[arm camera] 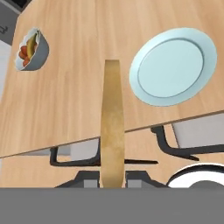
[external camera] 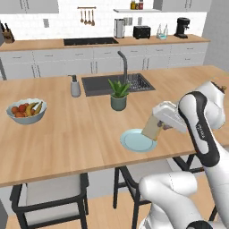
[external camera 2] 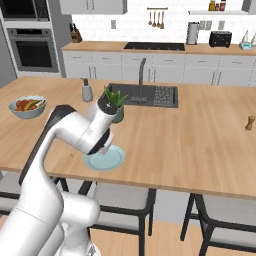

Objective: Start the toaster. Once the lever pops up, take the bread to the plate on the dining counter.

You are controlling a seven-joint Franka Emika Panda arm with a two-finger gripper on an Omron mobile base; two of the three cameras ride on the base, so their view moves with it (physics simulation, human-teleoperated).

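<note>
My gripper [external camera: 160, 125] is shut on the bread [external camera: 151, 129], a pale tan slice held tilted just above the right rim of the light-blue plate [external camera: 134, 142]. In the hand view the bread [arm camera: 113, 127] shows edge-on between the fingertips [arm camera: 89, 179], and the plate [arm camera: 173, 65] lies off to its right on the dining counter [arm camera: 78, 52]. The plate [external camera 2: 107, 159] sits near the counter's front edge, partly behind my arm. The black toaster [external camera: 141, 31] stands far off on the back counter.
A fruit bowl [external camera: 27, 110] sits at the counter's left. A potted plant [external camera: 118, 94] stands just behind the plate, with the sink [external camera: 116, 84] and a soap dispenser [external camera: 75, 86] beyond. A pepper mill [external camera 2: 249, 122] is far right. Chairs [external camera: 49, 194] tuck under the front edge.
</note>
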